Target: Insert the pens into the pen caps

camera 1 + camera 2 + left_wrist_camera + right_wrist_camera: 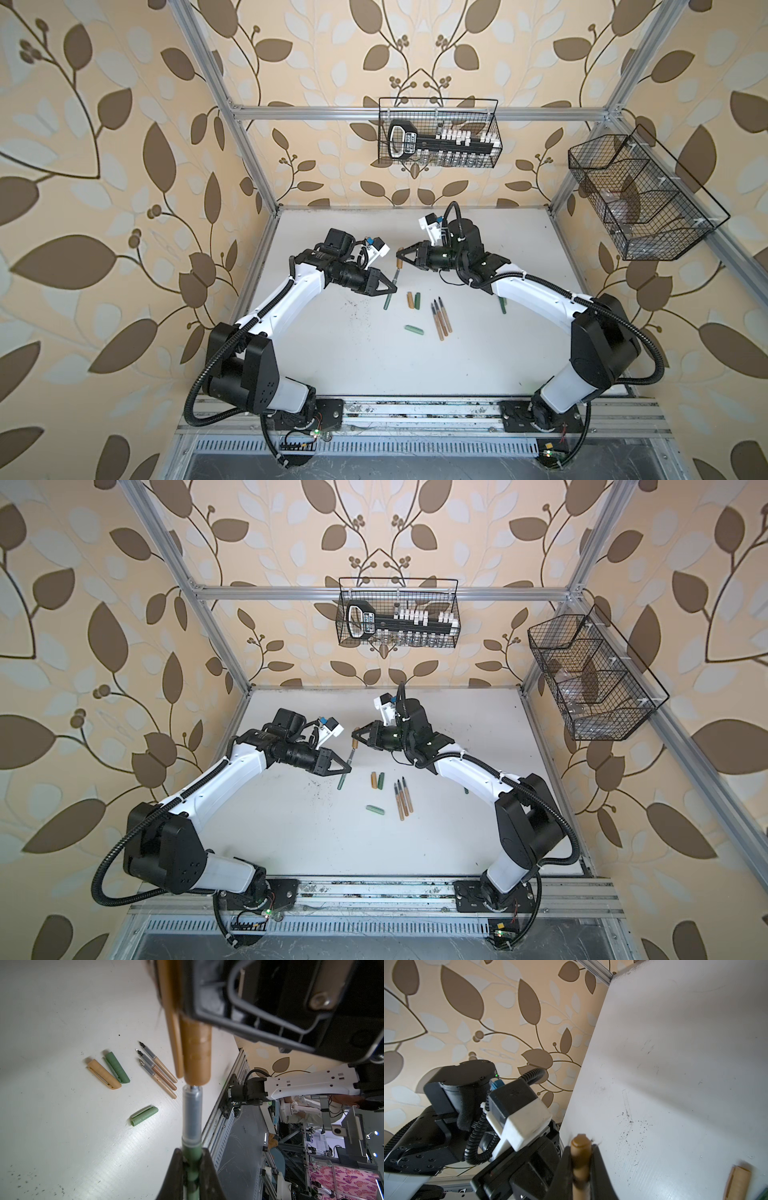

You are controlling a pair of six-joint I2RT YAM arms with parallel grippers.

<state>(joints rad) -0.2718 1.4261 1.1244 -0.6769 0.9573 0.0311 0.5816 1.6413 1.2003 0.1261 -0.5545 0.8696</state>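
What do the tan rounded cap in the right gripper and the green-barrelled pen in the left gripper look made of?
Tan rounded cap: likely matte plastic (moulded clip, soft sheen). Green-barrelled pen: probably plastic too; matte green barrel, translucent grey grip section.

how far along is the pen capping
Done: no pen clearly capped. In hand: left gripper holds a green pen, nib at the mouth of the held tan cap in the right gripper. Left: three tan pens, loose tan cap, dark green cap, pale green cap on the table.
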